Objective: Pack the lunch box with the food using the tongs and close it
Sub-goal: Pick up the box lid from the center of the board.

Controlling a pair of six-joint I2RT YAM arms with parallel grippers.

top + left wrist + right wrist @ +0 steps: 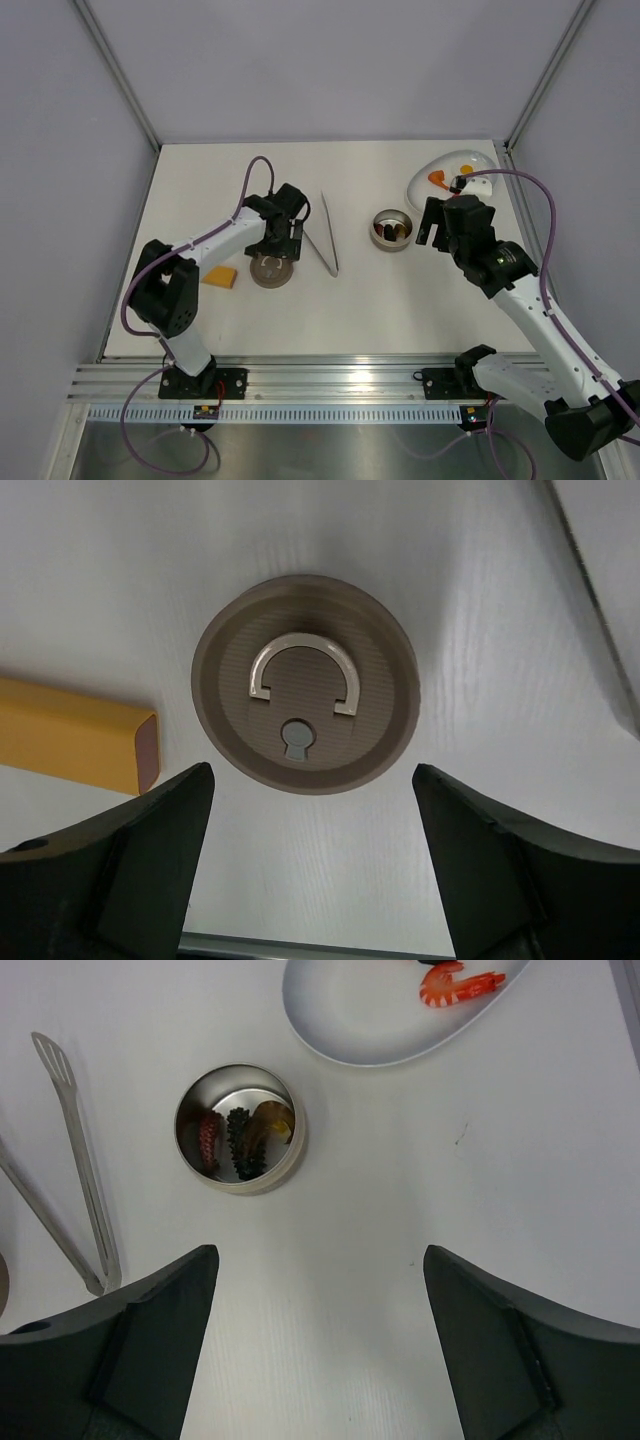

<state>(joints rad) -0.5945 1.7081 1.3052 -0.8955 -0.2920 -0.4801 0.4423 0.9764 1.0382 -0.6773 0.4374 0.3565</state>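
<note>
Left wrist view: lid [305, 685] flat on table [100, 580], centred just ahead of my left gripper [312, 800], fingers wide on both sides, not touching, nothing held. Lunch box [265, 1182] with food [238, 1140] sits beyond tongs [325, 235], near right gripper [320, 1260], also wide, empty.

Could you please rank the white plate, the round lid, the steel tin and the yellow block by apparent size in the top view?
1. White plate, clearly largest.
2. Round lid and steel tin look about equal, so I will not rank them.
3. Yellow block, smallest, though possibly partly covered.
</note>
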